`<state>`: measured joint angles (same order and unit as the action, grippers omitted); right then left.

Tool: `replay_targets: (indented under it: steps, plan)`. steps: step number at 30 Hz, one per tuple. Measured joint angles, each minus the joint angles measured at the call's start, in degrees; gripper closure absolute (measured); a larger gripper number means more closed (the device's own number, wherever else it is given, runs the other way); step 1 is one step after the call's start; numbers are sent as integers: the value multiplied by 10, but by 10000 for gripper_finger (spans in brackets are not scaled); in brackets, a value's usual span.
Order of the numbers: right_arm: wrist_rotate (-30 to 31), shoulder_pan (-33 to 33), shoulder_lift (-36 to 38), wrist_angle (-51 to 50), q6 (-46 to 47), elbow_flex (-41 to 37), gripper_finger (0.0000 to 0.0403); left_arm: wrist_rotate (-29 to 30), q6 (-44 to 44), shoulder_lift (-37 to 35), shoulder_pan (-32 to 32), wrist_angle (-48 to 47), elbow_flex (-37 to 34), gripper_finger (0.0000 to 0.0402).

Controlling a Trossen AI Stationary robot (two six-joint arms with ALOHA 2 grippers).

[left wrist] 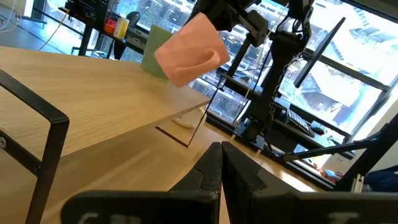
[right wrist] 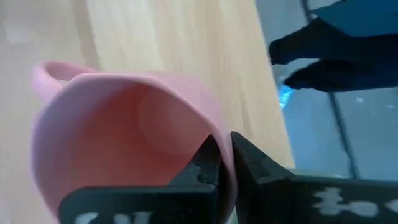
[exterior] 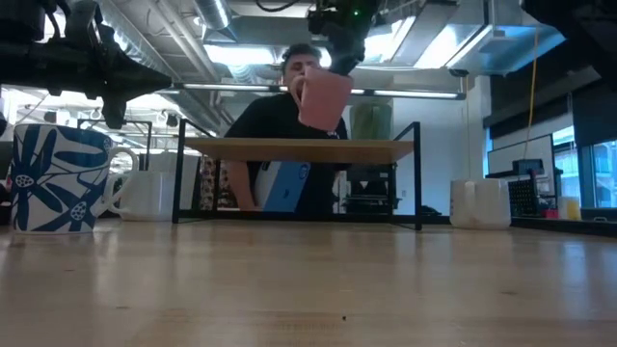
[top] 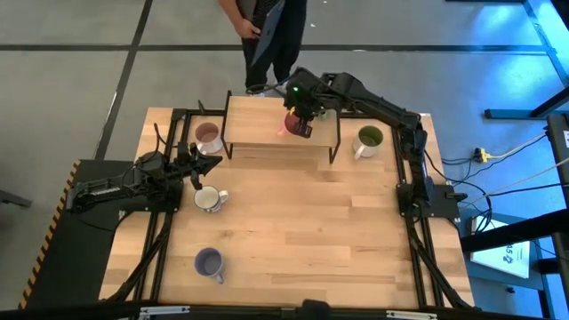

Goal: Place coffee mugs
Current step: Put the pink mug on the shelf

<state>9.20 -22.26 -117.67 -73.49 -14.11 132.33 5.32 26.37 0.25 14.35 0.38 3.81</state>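
My right gripper point(top: 300, 114) is shut on the coral pink mug point(exterior: 323, 100), just above the raised wooden shelf point(top: 267, 133) at the table's far side. A green mug point(left wrist: 152, 51) stands on the shelf behind it. My left gripper point(top: 201, 168) is shut and empty, at the table's left, between the dusty pink mug point(top: 207, 136) and the white mug point(top: 209, 199), which both stand on the table. The olive-green mug point(top: 367, 140) stands right of the shelf. The purple-blue mug point(top: 209, 262) stands near the front left. My right gripper pinches the coral pink mug's rim wall point(right wrist: 225, 163), one finger inside the mug and one outside. The fingers come from above, pointing down. The mug hangs tilted below them point(exterior: 323, 100), clear of the shelf top, its handle point(right wrist: 53, 71) on the side away from the fingers.
The shelf stands on thin black metal legs point(exterior: 417, 173), with open room beneath it. A person point(top: 271, 36) stands behind the table's far edge. Bare tabletop point(top: 338, 231) spreads across the middle and right.
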Motion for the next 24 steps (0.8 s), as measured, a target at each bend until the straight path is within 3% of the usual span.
replay_targets:
  steps: [14, 24]
  plan:
    - [-37, -26, -24, -18, 1, -1, 396, 0, 0, 0, 0, -4, 0, 401]
    - [-16, -26, -30, 17, -14, -1, 312, 0, 0, 0, 0, -4, 0, 401]
